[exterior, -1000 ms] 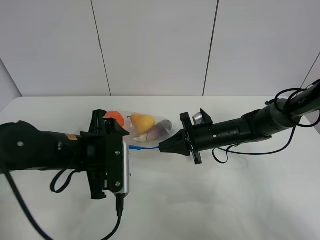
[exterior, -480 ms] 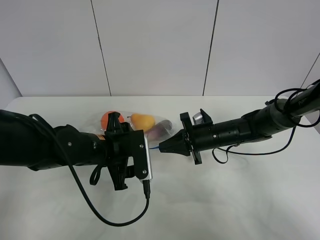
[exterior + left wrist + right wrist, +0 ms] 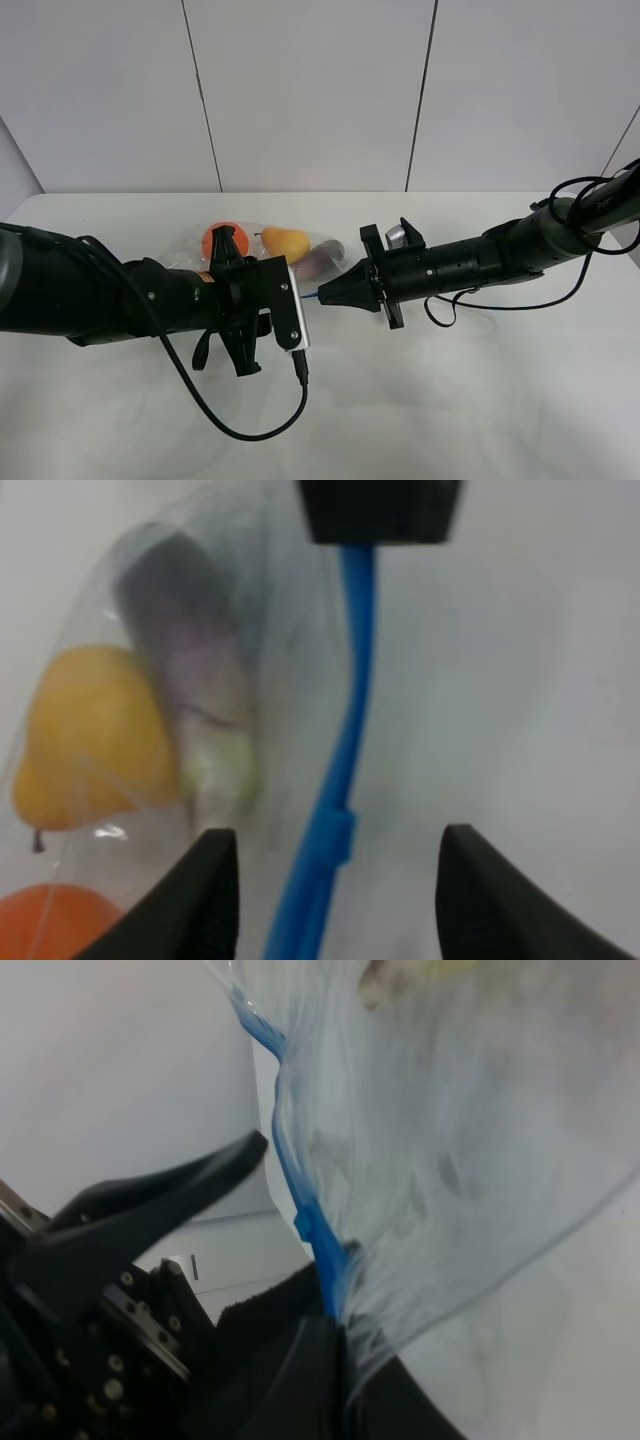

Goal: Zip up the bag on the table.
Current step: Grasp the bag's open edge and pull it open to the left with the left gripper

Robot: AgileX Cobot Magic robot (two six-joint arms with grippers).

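Note:
The clear bag (image 3: 268,252) lies on the white table (image 3: 460,400), holding an orange (image 3: 222,238), a yellow pear (image 3: 287,241) and a purple eggplant (image 3: 318,259). My right gripper (image 3: 323,293) is shut on the right end of the blue zipper strip (image 3: 300,1195), as the right wrist view (image 3: 335,1310) shows. My left gripper (image 3: 287,285) is open just left of it. In the left wrist view, the left gripper (image 3: 340,900) has its fingers (image 3: 205,895) on either side of the blue strip (image 3: 345,750), not closed on it.
The left arm's body and its cable (image 3: 230,425) cover the table in front of the bag. The right arm (image 3: 500,255) stretches in from the right edge. A white panelled wall (image 3: 310,90) stands behind the table.
My left arm has swung right and toward the bag, bringing its open fingers around the zipper strip close to the right gripper. The right gripper has held still on the strip.

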